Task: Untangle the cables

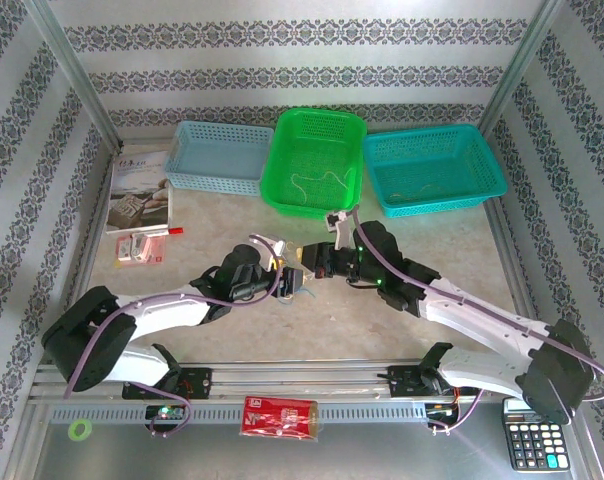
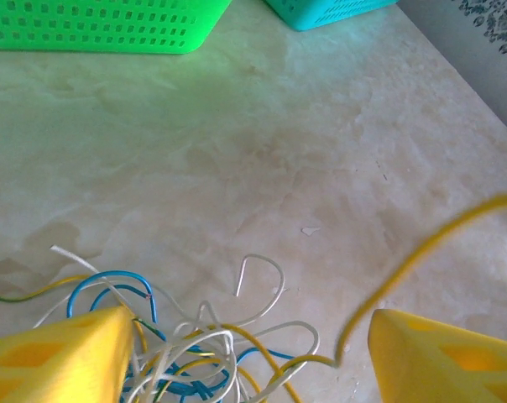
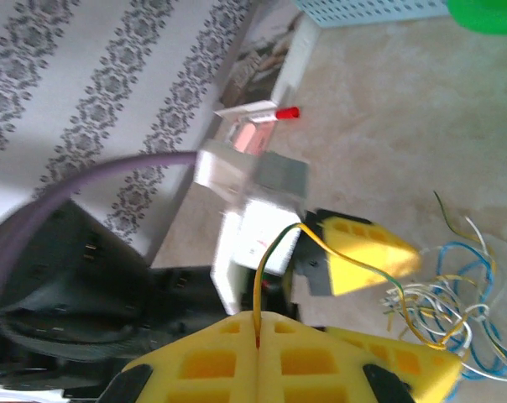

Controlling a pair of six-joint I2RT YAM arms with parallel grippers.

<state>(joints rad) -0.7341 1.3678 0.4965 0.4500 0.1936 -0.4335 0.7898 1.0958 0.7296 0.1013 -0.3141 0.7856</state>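
Note:
The cables [image 2: 195, 353] lie as a small clump of thin blue, white and yellow cords on the table, just in front of the arms [image 1: 288, 286]. My left gripper [image 2: 245, 363] is open, its yellow fingers [image 2: 60, 357] standing on either side of the clump, the left one touching it. My right gripper [image 3: 258, 319] is shut on one yellow-green cable [image 3: 274, 243], which arches up and runs over to the clump [image 3: 442, 306]. That same yellow cable [image 2: 438, 243] rises away to the right past the left gripper. In the top view both grippers [image 1: 300, 268] meet over the clump.
Three baskets line the back: pale blue [image 1: 217, 155], green [image 1: 317, 160] with a thin cord inside, teal [image 1: 432, 170]. A booklet [image 1: 140, 190] and a pink packet [image 1: 140, 248] lie at the left. A red packet [image 1: 280, 417] sits on the front rail and a calculator at the front right corner.

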